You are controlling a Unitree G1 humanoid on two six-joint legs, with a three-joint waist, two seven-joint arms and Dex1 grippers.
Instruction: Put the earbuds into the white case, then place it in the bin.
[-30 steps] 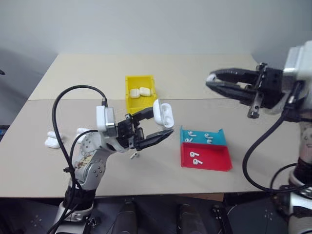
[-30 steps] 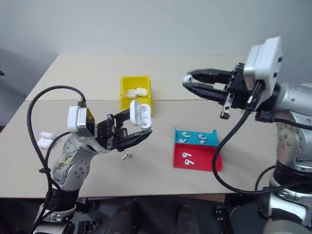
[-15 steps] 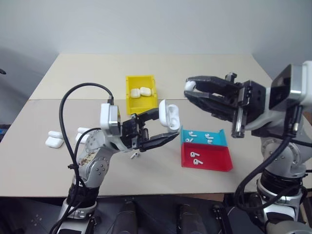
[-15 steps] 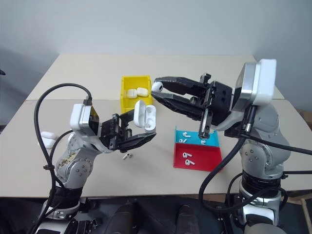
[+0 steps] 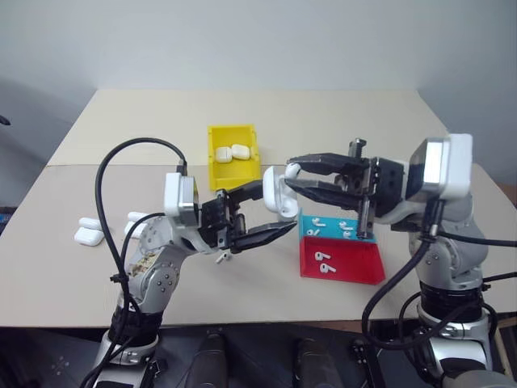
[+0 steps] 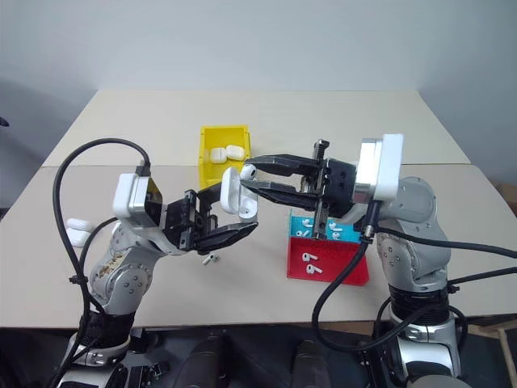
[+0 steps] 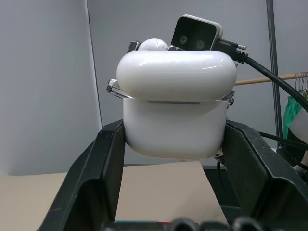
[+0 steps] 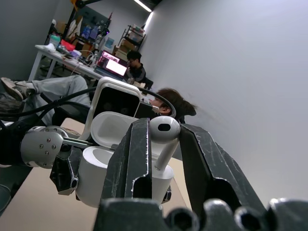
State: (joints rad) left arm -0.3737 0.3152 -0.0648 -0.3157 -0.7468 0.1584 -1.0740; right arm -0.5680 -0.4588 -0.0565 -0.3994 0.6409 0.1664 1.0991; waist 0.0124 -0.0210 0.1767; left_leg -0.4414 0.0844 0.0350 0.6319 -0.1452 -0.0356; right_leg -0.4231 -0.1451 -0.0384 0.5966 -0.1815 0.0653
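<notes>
The white case (image 7: pixel 175 113) is a glossy, rounded-rectangular shell with its hinged lid standing open; the right wrist view shows the hollow lid raised above the body. It is held above the table (image 5: pixel 145 121), clamped at both sides between the two black fingers of the left gripper (image 6: pixel 232 217), whose jaws are closed on its body.

One earbud (image 8: pixel 164 137), glossy white with a rounded head and a short stalk, is pinched between the fingers of the right gripper (image 6: pixel 250 179). Its stalk points down toward the case's open top, and the head sits just above the rim. The right jaws stand narrow, closed on that earbud.

Beyond the two grippers, the bin (image 5: pixel 234 151), bright yellow and rectangular, sits on the table with two closed white cases inside. To the right of the held case lie a teal tray (image 5: pixel 338 227) and, touching it on the near side, a red tray (image 5: pixel 343 262); each holds loose earbuds. Further spare white cases (image 5: pixel 87 231) lie near the table's left edge. A small white earbud rests on the table below the left gripper.
</notes>
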